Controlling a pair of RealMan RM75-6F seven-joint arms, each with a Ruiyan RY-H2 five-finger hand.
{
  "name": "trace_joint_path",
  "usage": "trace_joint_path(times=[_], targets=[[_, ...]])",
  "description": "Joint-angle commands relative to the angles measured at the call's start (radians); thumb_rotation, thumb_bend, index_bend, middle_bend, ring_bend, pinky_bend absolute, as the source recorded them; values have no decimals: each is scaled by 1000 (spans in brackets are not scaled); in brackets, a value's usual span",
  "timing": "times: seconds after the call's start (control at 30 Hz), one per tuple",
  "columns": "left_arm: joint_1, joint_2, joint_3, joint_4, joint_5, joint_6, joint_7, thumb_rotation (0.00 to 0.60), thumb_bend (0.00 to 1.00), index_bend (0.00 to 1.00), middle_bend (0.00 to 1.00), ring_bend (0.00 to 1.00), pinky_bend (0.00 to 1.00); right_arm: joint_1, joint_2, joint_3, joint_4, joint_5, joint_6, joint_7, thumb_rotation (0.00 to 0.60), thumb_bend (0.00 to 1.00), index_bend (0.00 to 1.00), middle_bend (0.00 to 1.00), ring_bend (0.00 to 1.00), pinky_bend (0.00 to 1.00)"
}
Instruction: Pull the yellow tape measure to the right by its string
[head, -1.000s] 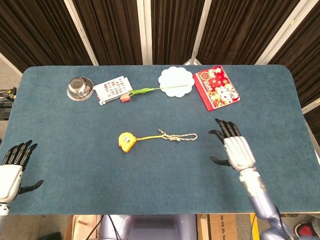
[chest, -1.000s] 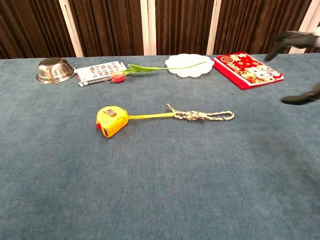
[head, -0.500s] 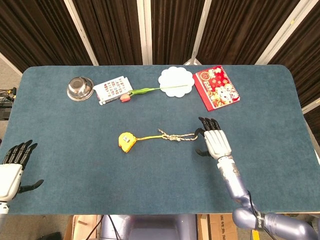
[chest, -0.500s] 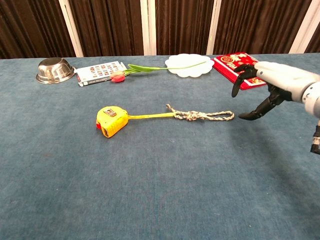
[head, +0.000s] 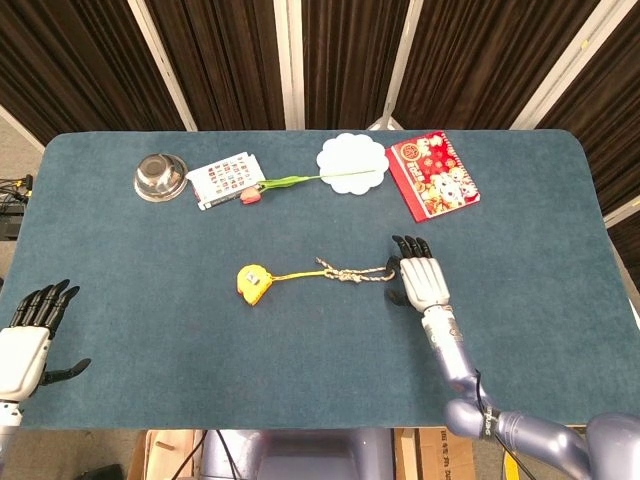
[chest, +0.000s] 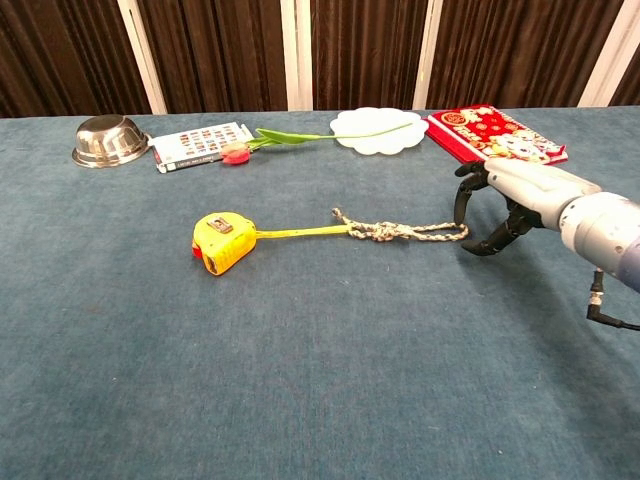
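- Head view: your right hand (head: 422, 280) lies palm down over the blue table (head: 540, 230), with its dark fingertips (head: 397, 243) spread just past the right end of the string (head: 358, 273). It holds nothing; thumb and fingers are apart.
- Head view: the yellow tape measure (head: 253, 283) sits near the middle of the table, with the yellow tape running right from it into the knotted string, whose loop ends beside your right hand.
- Head view: your left hand (head: 28, 338) hangs at the lower left edge, over the table's near corner, fingers spread and free of any object, well apart from the tape measure.
- Head view: along the far side stand a metal bowl (head: 160, 176), a card of small pictures (head: 226, 179), a tulip (head: 300, 183) whose stem reaches onto a white scalloped plate (head: 352, 164), and a red book (head: 432, 174).
- Chest view: your right hand (chest: 505, 200) arches over the loop end of the string (chest: 400, 231), fingers (chest: 461, 203) curved down on one side and the thumb low on the other. The cord lies flat on the cloth and you cannot tell whether any fingertip touches it.
- Chest view: the tape measure (chest: 223, 241) rests left of centre, its body tilted, well apart from the hand. Your left hand does not show here.
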Motion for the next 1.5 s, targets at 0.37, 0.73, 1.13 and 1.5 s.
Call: trace_joint_path(times=[0.37,0.73,1.13,1.5], targets=[[-2,3,-2,-4,-13,-10,-9,600,0,0,0,0,0,27,-46,12,84,15,-25,25,600,380,510,116,0,0],[-3,4,-2,-6,-17,-14,-13,600,0,0,0,0,0,28,-57,10,103,32,-34,26,600,405,511,115,0,0],[-4,5,-2,-8,-23,-16,-14,600,0,0,0,0,0,27,-70,8,113,36,-32,33,600,413,538,118,0,0],[-5,7,-2,-10,-25,-19,-16,600,0,0,0,0,0,30,-76,14,106,38,-30,38,600,414,541,120,0,0]])
